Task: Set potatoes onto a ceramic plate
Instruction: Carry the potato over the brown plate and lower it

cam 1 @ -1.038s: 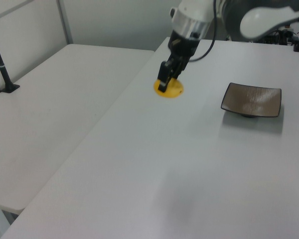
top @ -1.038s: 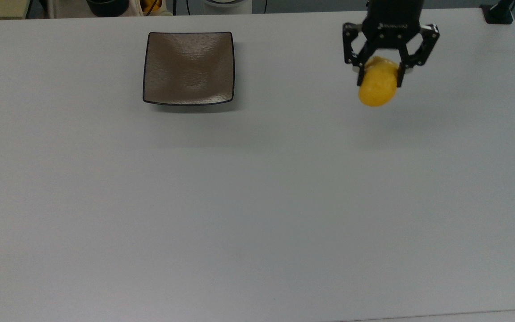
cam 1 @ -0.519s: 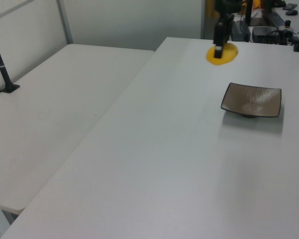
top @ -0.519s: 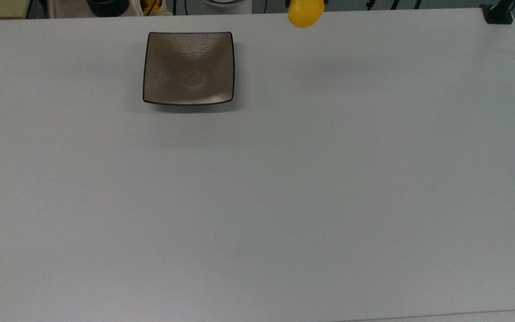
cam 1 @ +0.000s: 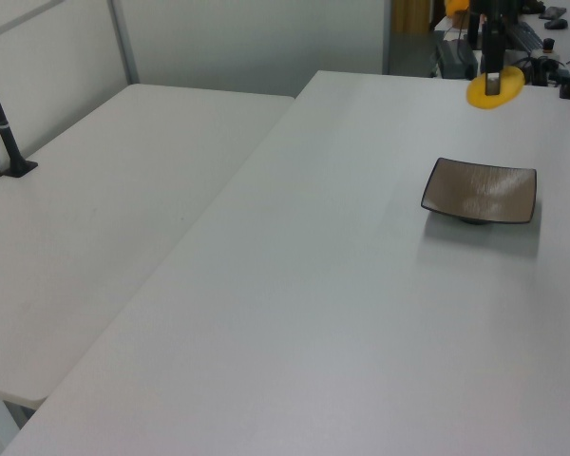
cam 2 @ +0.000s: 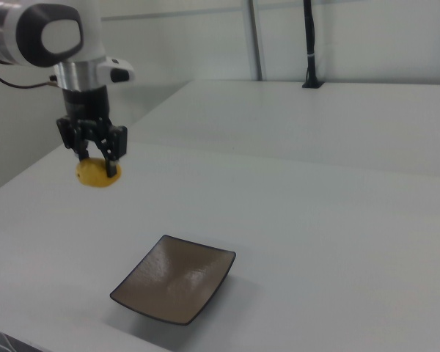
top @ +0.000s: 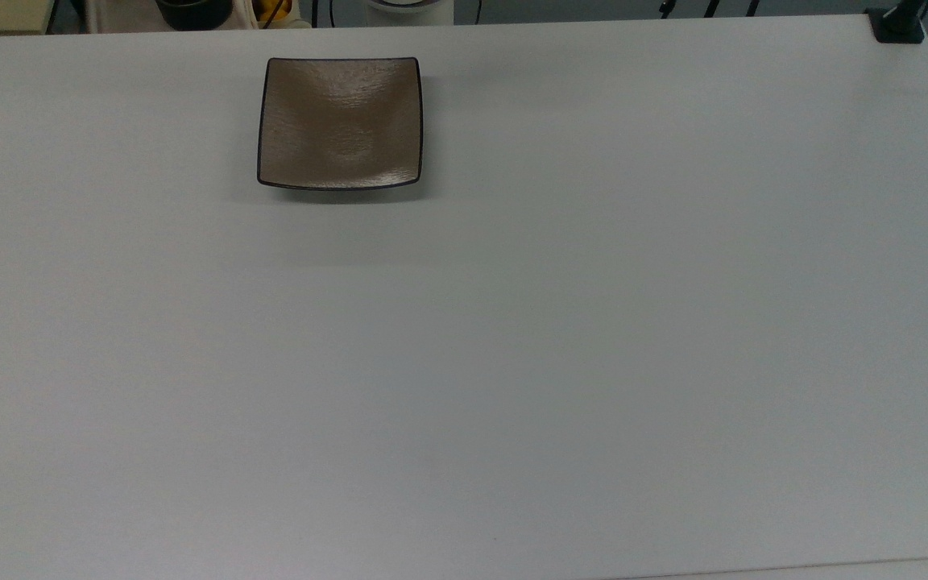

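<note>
The yellow-orange potato (cam 2: 95, 174) hangs in the air, and my gripper (cam 2: 94, 164) is shut on it from above. In the left view the potato (cam 1: 495, 87) floats over the table's far edge, behind the plate. The square brown ceramic plate (top: 341, 121) with its thin black rim rests on the white table with nothing on it. In the right view the plate (cam 2: 176, 287) lies low in the picture, below and to the right of the held potato. The left view shows the plate (cam 1: 480, 191) at the right.
A second white table (cam 1: 95, 218) adjoins on the left view's left, with a black post (cam 1: 5, 133) clamped at its edge. Dark objects and cables (top: 190, 10) crowd the strip beyond the table's far edge in the top view. A black clamp (top: 897, 22) sits at the top view's upper right corner.
My gripper has carried the potato leftward across the top view and out past its upper edge. In the left view it moved right, to a spot behind the plate. The plate has stayed put.
</note>
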Robot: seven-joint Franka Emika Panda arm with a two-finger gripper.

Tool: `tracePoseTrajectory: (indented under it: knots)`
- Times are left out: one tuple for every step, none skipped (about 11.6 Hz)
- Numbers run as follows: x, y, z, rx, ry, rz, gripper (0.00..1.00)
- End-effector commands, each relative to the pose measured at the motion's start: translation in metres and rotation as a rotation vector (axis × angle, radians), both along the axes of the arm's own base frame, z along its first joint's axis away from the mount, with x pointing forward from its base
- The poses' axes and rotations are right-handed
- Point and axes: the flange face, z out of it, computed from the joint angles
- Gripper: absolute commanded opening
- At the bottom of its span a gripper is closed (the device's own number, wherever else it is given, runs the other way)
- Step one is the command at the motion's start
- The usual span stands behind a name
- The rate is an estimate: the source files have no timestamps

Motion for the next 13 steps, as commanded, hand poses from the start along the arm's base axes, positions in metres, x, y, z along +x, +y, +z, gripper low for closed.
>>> tracePoseTrajectory:
  knots:
    - [-0.002,-0.051,-0.044,0.011,-0.017,-0.092,0.24]
    - [-0.001,-0.060,-0.068,0.004,-0.038,-0.114,0.24]
    - [0.002,-0.071,-0.091,-0.030,-0.066,-0.124,0.24]
    - [0.004,-0.081,-0.117,-0.054,-0.091,-0.136,0.24]
    - [0.008,-0.089,-0.147,-0.064,-0.116,-0.148,0.24]
    - [0.009,-0.092,-0.168,-0.067,-0.148,-0.156,0.24]
    - [0.007,-0.094,-0.183,-0.069,-0.163,-0.159,0.24]
    - [0.006,-0.099,-0.197,-0.071,-0.166,-0.142,0.24]
    - [0.009,-0.102,-0.217,-0.072,-0.164,-0.136,0.24]
    - [0.015,-0.102,-0.240,-0.080,-0.150,-0.130,0.24]
    - [0.016,-0.103,-0.256,-0.095,-0.139,-0.116,0.24]
    - [0.014,-0.103,-0.265,-0.106,-0.133,-0.105,0.25]
    - [0.014,-0.103,-0.266,-0.106,-0.133,-0.104,0.26]
